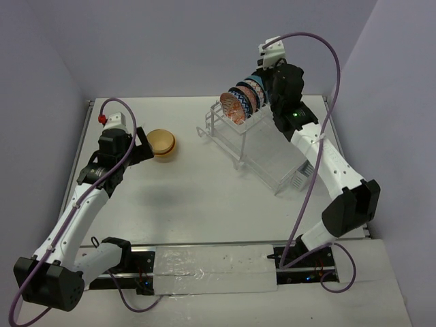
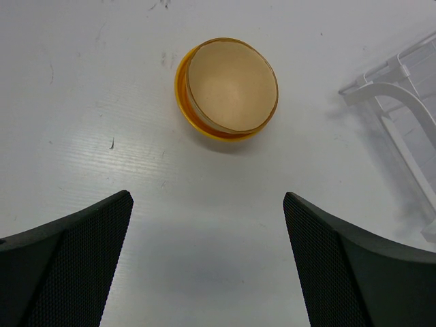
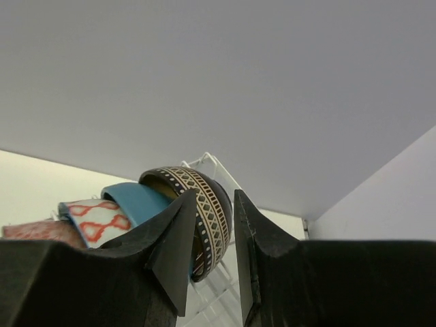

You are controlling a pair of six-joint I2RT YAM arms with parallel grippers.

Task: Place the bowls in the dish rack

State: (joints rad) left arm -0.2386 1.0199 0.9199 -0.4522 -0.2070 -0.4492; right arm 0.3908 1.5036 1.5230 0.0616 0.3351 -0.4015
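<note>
A tan bowl (image 2: 231, 85) sits nested in an orange-yellow bowl (image 2: 185, 102) on the table; the pair also shows in the top view (image 1: 162, 143). My left gripper (image 2: 206, 197) is open and empty just short of them, at left in the top view (image 1: 144, 147). Several patterned bowls (image 1: 244, 100) stand on edge in the top slots of the white wire dish rack (image 1: 269, 150). My right gripper (image 3: 216, 197) is at the far end of that row, part open and empty just off a dark patterned bowl (image 3: 212, 208), next to a blue bowl (image 3: 139, 201) and a red-on-white bowl (image 3: 99, 218).
The rack's near corner shows in the left wrist view (image 2: 395, 102), right of the nested bowls. The rack's clear tray and small basket (image 1: 300, 180) reach toward the right arm. Walls close the table at the back and both sides.
</note>
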